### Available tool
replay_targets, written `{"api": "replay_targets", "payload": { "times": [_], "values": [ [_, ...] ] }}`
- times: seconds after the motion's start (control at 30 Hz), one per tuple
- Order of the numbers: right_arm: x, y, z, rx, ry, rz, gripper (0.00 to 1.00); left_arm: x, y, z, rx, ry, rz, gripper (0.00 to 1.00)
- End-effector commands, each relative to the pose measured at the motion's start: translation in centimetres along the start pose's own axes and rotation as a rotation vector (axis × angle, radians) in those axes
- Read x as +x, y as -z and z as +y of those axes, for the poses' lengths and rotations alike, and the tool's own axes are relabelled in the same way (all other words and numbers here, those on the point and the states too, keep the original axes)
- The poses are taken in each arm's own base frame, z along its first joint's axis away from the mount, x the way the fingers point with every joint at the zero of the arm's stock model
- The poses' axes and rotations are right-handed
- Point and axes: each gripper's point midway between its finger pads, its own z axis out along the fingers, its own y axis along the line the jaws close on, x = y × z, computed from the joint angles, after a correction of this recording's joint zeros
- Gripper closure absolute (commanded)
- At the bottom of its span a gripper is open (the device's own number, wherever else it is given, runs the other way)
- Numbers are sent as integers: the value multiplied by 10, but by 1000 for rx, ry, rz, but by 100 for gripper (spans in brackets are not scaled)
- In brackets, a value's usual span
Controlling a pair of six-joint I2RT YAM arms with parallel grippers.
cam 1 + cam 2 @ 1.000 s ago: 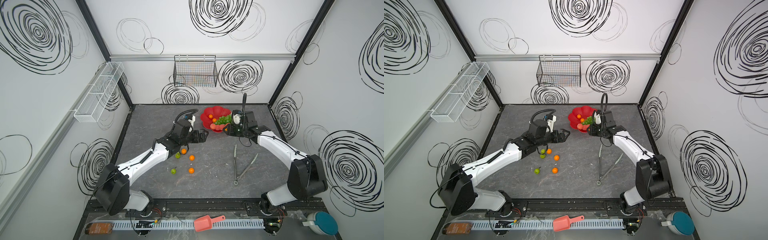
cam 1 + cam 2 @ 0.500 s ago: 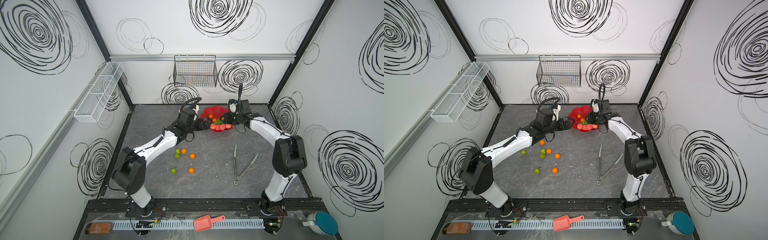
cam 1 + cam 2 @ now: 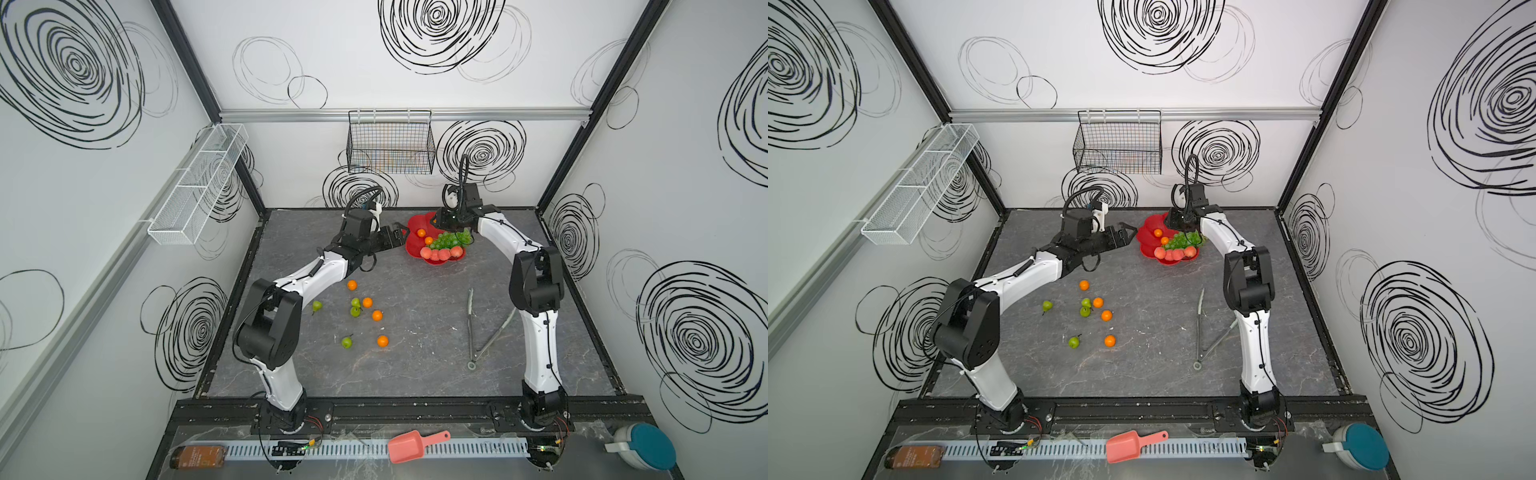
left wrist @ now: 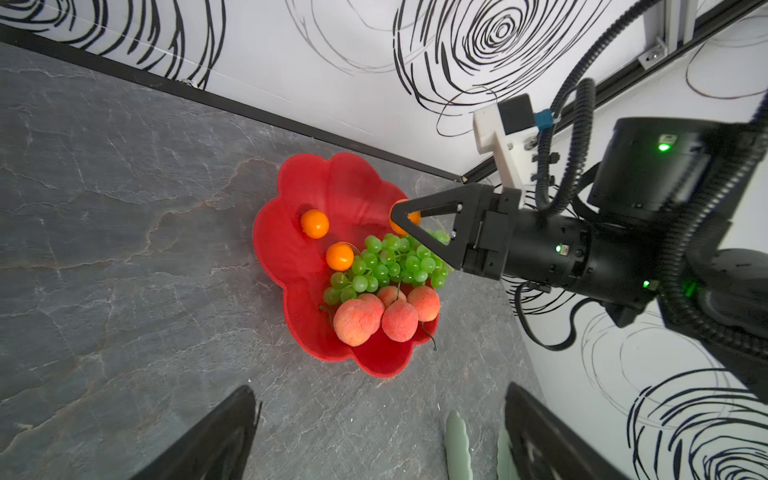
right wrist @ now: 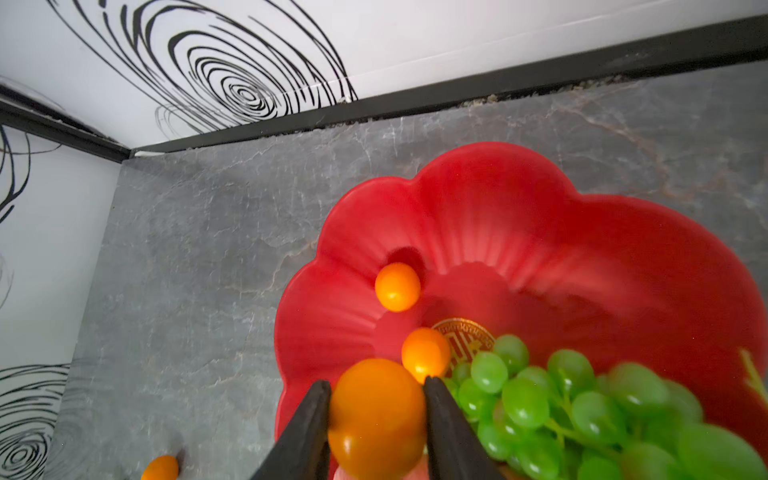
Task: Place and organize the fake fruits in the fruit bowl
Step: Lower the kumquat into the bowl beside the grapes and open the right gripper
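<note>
Outside, four oranges (image 3: 367,302), four pears (image 3: 346,342)

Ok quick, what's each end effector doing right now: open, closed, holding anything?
Left end effector: open, holding nothing.
Right end effector: closed on an orange fake fruit.

It is a robotics lab test cell: two white robot arms (image 3: 309,277) bolted to a black rail (image 3: 415,409) beside a grey table (image 3: 415,374), boxed in by swirl-printed walls (image 3: 353,62).
</note>
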Motion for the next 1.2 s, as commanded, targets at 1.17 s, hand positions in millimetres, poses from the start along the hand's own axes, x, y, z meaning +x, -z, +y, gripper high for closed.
{"api": "replay_targets", "payload": {
  "times": [1.17],
  "values": [
    [-29,-27,-6,22,0,-49,56,-14,1,-14,67,8,-24,4]
  ]
}}
